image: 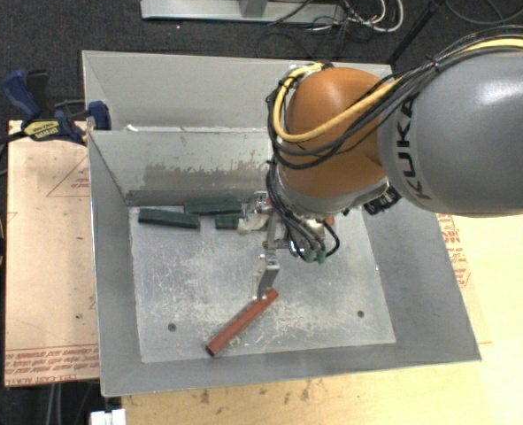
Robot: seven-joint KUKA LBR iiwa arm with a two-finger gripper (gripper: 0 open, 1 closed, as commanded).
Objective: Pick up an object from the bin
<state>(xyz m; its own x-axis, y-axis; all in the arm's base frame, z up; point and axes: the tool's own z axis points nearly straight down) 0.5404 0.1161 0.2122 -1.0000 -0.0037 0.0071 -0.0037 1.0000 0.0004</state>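
The orange cover (332, 135) hides most of the gripper (267, 282), which comes down at the upper end of a red-brown stick (242, 324). Whether it is clenched cannot be told. Green bars (168, 219) lie beyond the stick.

Bright even light, soft shadows in bin (183, 268)

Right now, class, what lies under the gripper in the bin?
The top end of a reddish-brown stick lies under the gripper, the rest slanting toward the front of the bin. The arm's orange cover hides the floor behind it.
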